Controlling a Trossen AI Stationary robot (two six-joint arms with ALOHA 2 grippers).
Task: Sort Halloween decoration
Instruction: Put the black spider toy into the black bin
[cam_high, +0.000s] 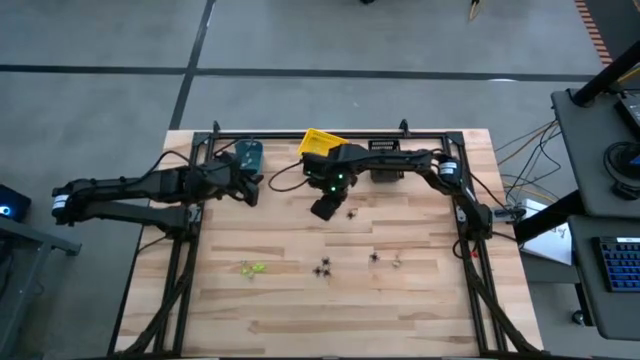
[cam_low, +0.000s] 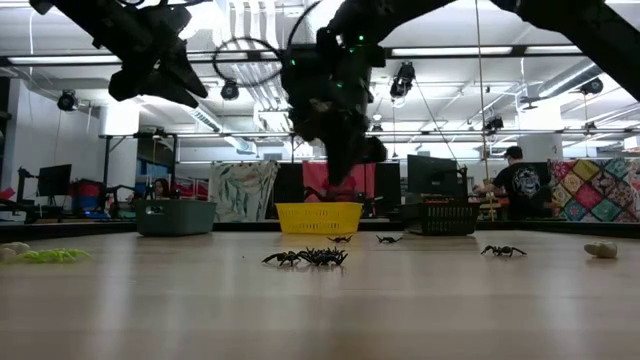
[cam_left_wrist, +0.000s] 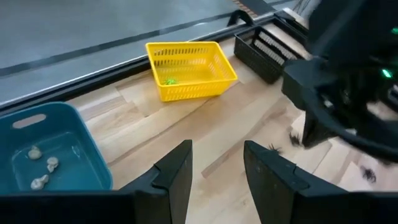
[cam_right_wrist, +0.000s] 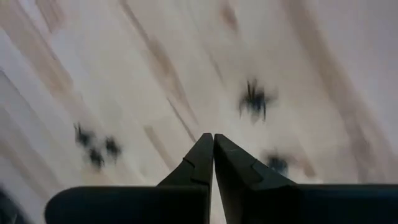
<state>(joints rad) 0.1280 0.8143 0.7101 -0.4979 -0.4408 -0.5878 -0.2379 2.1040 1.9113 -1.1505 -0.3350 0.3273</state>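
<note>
The Halloween decoration lies scattered on the wooden table: black spiders (cam_high: 351, 212) (cam_high: 322, 268) (cam_high: 375, 257), a pale one (cam_high: 397, 262) and a yellow-green one (cam_high: 252, 268). My right gripper (cam_high: 322, 210) hangs above the table's far middle, pointing steeply down. It is shut (cam_right_wrist: 213, 135), and nothing shows between its fingertips. A black spider (cam_right_wrist: 254, 99) lies on the wood just beyond them. My left gripper (cam_left_wrist: 217, 158) stands open in the air beside the teal bin (cam_high: 248, 155), holding nothing.
Three bins stand along the far edge. The teal bin (cam_left_wrist: 50, 149) has pale pieces inside, the yellow basket (cam_left_wrist: 189, 68) holds a green piece (cam_left_wrist: 169, 81), and the third is a black bin (cam_left_wrist: 267, 53). A dark frame rims the table. The near half is bare wood around the spiders.
</note>
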